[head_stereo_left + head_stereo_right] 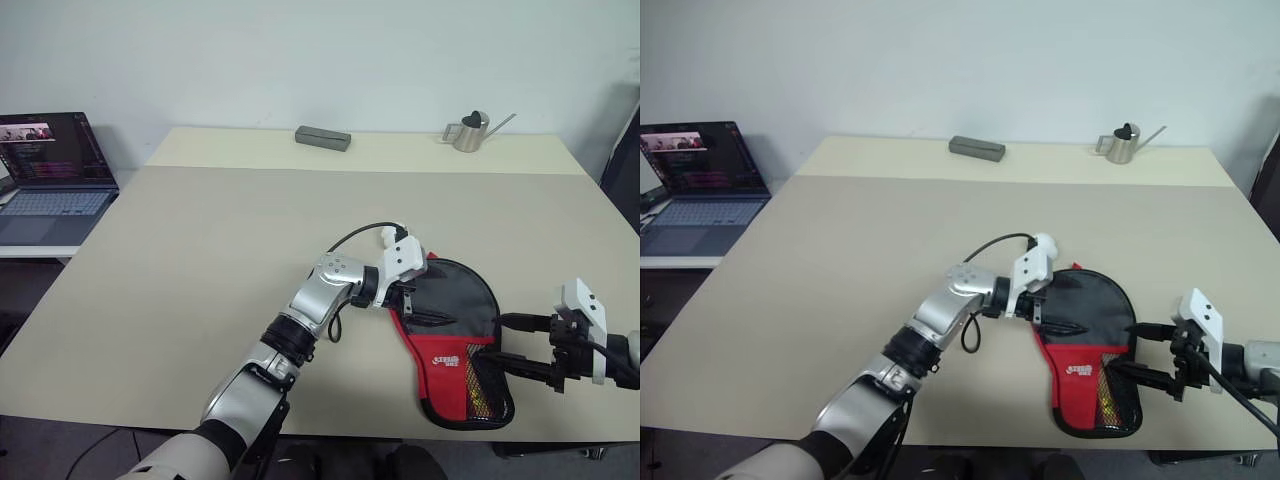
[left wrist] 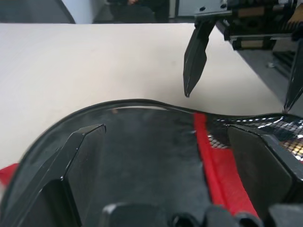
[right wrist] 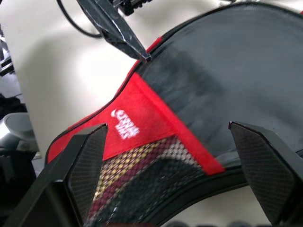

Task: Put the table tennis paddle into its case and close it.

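Observation:
The case, a black fabric pouch with a red panel, white logo and mesh pocket, lies flat near the table's front right. My left gripper hovers open over its left edge, jaws spread above the black fabric. My right gripper is open at the case's right side, by the mesh pocket, fingers pointing left. One left finger appears in the right wrist view, tip near the red panel. The table tennis paddle is hidden from view.
A laptop sits open on a side desk at the far left. A grey box and a small metal watering can stand at the back of the beige table. The table's front edge runs just below the case.

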`<state>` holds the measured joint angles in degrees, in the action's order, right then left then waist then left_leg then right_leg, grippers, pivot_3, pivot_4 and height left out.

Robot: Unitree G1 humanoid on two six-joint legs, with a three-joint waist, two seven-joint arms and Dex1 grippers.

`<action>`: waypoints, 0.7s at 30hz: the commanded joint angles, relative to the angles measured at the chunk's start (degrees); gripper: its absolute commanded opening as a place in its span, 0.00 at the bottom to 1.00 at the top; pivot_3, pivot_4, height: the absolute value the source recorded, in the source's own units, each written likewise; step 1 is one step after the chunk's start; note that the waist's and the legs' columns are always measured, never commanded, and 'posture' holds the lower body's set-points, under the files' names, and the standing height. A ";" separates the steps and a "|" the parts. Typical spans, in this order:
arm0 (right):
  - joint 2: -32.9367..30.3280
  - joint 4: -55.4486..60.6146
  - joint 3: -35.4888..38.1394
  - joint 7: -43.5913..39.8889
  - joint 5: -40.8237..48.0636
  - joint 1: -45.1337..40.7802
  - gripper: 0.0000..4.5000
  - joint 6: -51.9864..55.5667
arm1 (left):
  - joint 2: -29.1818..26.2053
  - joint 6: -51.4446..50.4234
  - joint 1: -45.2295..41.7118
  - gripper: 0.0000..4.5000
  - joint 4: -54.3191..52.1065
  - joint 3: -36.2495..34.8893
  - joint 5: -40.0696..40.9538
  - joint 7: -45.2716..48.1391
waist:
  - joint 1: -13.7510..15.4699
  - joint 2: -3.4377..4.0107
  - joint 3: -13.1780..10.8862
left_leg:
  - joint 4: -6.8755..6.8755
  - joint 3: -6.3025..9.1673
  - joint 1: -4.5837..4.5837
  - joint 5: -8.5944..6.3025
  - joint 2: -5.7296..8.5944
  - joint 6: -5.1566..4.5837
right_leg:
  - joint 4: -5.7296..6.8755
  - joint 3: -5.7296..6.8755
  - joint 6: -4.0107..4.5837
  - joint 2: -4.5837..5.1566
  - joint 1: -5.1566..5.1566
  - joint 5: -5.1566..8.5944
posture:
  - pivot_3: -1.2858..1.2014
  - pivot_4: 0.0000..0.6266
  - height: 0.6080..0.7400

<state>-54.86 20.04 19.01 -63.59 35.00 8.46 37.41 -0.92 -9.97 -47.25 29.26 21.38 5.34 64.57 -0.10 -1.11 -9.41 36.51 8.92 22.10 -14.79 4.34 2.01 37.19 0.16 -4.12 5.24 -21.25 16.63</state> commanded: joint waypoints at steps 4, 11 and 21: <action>-0.91 2.03 4.15 0.18 0.91 1.34 1.00 0.04 | 1.73 -1.75 0.76 0.99 -1.25 2.34 -0.47 0.47 | 0.09 0.00 0.00 | 0.15 0.07 0.01 -0.02 0.00 -0.02 | 0.02 0.03 -0.02 0.00 0.08 -0.01 | 0.52 0.24 1.00; -0.58 2.82 5.65 0.61 1.14 2.61 1.00 0.45 | 5.25 0.21 1.05 0.99 1.45 4.79 -2.63 -1.42 | 0.14 0.01 0.01 | 0.35 0.10 0.05 -0.05 0.00 -0.07 | 0.04 0.04 -0.10 0.01 0.14 -0.06 | 0.52 0.24 1.00; -0.08 4.42 5.64 2.28 1.91 2.26 1.00 1.15 | 6.34 5.11 3.00 0.99 10.99 7.47 -7.41 -4.60 | 0.13 0.06 0.04 | 0.39 0.07 0.04 -0.12 0.00 -0.20 | 0.06 0.02 -0.11 0.00 0.15 -0.07 | 0.52 0.24 1.00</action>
<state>-55.00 22.42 22.77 -61.73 35.62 11.23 38.51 4.93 -5.95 -44.55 37.38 28.43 -0.40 61.50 0.03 -1.04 -9.37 36.93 9.01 22.14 -14.91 4.34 1.81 37.25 0.20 -4.24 5.24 -21.08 16.57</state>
